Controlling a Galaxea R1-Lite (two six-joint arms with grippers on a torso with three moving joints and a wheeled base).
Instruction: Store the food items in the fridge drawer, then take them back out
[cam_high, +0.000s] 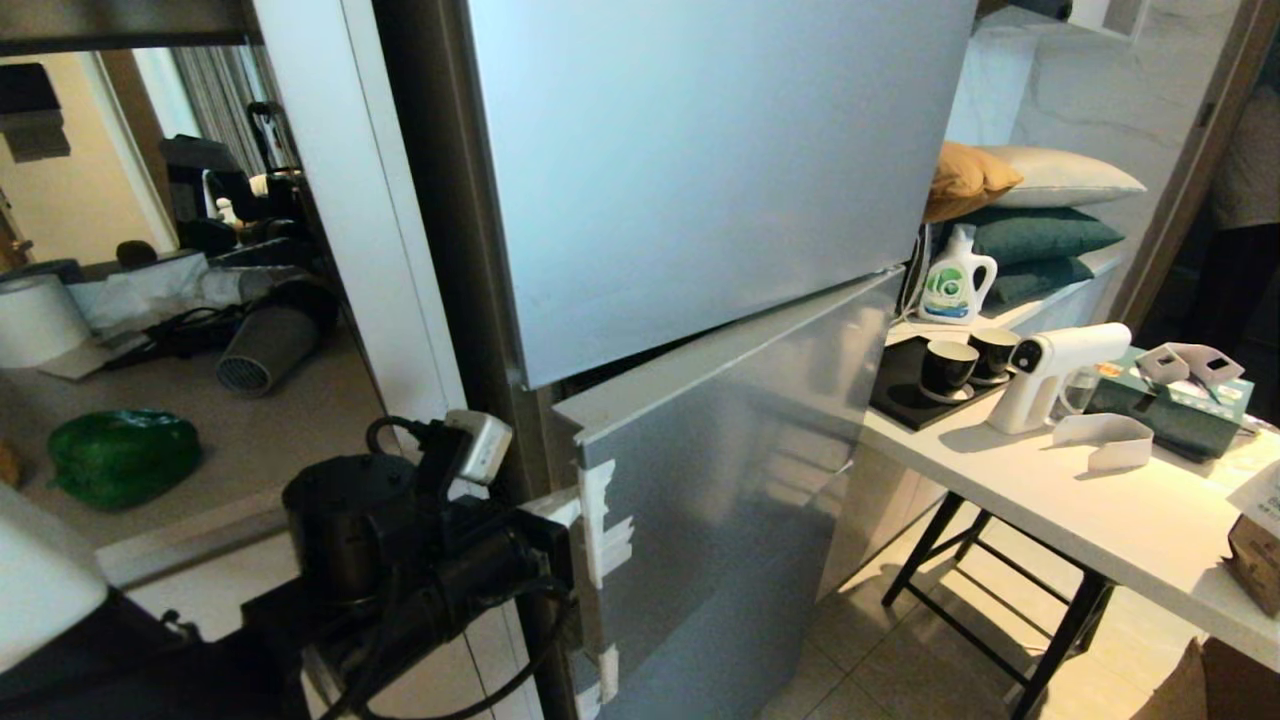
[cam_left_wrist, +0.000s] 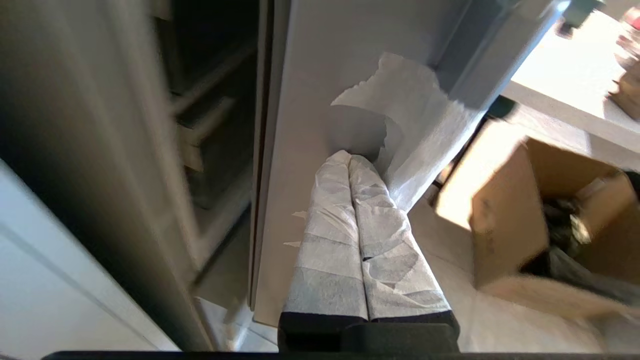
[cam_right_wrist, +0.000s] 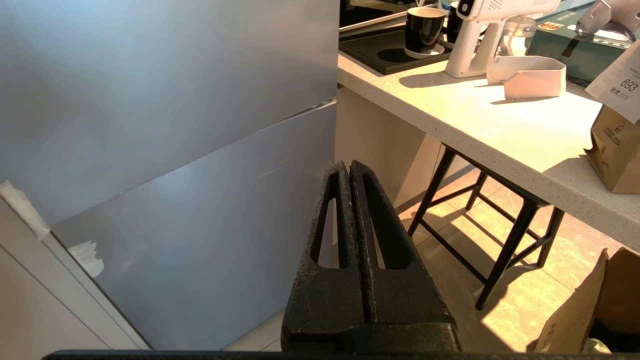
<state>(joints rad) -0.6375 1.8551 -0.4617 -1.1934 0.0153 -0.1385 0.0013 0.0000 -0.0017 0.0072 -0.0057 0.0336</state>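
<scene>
A glossy green bell pepper (cam_high: 122, 455) lies on the grey counter (cam_high: 260, 440) left of the silver fridge. I cannot make out the potato. The fridge's lower door (cam_high: 720, 450) stands slightly ajar, and white tape (cam_high: 605, 525) is stuck on its near edge. My left gripper (cam_left_wrist: 349, 157) is shut and holds nothing, its tape-wrapped fingertips (cam_left_wrist: 334, 165) against that door edge (cam_left_wrist: 310, 75) beside a torn tape flap (cam_left_wrist: 415, 115). The edges of the fridge's stacked drawers show through the gap. My right gripper (cam_right_wrist: 348, 165) hangs shut and empty before the fridge front.
A white table (cam_high: 1050, 480) on black legs stands right of the fridge. It carries two black cups (cam_high: 948, 365), a white spray gun (cam_high: 1050, 375) and a green tissue box (cam_high: 1180, 400). An open cardboard box (cam_left_wrist: 550, 215) sits on the floor by the door.
</scene>
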